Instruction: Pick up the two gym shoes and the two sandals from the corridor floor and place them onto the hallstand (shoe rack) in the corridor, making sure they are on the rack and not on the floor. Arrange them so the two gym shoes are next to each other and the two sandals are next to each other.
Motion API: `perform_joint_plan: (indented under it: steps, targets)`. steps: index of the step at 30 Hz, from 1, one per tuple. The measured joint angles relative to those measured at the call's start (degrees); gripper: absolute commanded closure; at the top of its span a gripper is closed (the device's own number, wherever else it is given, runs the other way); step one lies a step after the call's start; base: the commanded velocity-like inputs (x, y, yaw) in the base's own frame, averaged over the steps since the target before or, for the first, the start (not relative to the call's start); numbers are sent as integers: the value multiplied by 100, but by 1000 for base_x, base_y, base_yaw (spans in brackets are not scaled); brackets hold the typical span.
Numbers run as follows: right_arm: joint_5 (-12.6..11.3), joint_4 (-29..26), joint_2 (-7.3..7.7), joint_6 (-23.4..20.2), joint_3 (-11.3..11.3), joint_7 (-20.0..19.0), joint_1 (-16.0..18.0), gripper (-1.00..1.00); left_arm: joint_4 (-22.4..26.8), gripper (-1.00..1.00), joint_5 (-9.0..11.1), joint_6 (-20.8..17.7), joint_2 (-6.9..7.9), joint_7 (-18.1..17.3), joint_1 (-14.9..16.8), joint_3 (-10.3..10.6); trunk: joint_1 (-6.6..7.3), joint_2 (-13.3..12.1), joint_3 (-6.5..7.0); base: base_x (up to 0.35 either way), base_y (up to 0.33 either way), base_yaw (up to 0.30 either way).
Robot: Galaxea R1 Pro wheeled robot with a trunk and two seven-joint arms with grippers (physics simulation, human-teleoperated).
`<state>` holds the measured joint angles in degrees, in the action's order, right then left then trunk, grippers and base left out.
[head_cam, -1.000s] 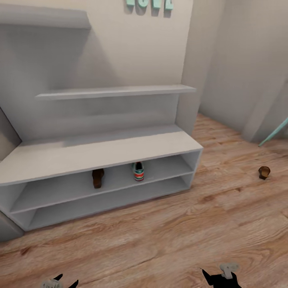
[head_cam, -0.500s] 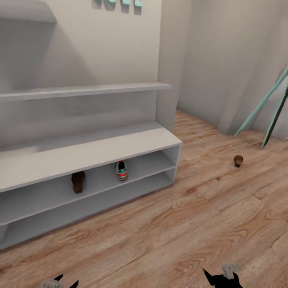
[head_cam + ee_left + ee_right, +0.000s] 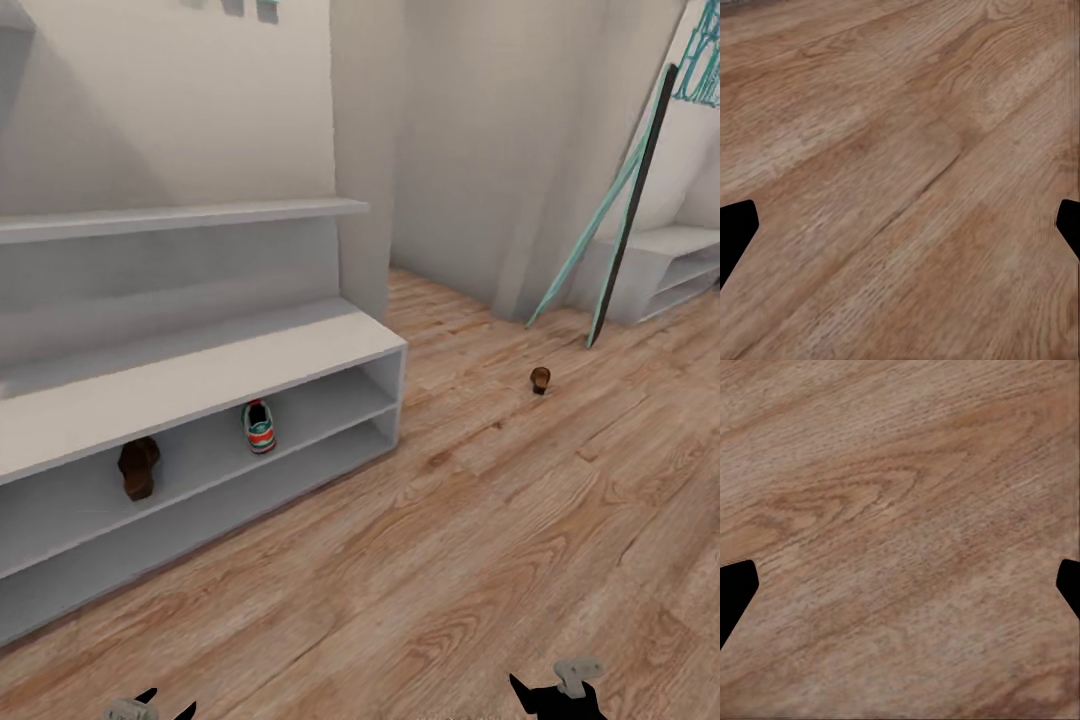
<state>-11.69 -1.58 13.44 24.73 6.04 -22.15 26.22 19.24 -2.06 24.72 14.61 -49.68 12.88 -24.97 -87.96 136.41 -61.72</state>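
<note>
Two sandals (image 3: 138,467) (image 3: 540,379), one gym shoe (image 3: 259,427).

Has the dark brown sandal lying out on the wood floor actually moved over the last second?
No. The dark brown sandal sits on the same plank of the wood-grain floor, equally far from the pale grey shoe rack; the camera panned right.

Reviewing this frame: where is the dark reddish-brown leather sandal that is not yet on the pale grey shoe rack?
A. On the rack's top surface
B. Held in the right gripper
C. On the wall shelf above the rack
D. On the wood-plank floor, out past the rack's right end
D: the dark reddish-brown leather sandal sits on the wood-plank floor, apart from the pale grey shoe rack, whose upper open shelf holds another sandal and a white sneaker.
</note>
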Motion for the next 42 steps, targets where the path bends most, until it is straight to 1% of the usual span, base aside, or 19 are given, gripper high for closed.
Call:
perform_joint_plan:
  steps: [35, 42]
  targets:
    - [0, 0, -7, 0, 0, 0, 0, -100, -6, -100, 0, 0, -17, 17, 0, 5, 0, 0, 0, 0, 0, -300]
    - [0, 0, -9, 0, 0, 0, 0, -100, -6, -100, 0, 0, -18, 103, -2, -2, 0, 0, 0, 0, 0, -300]
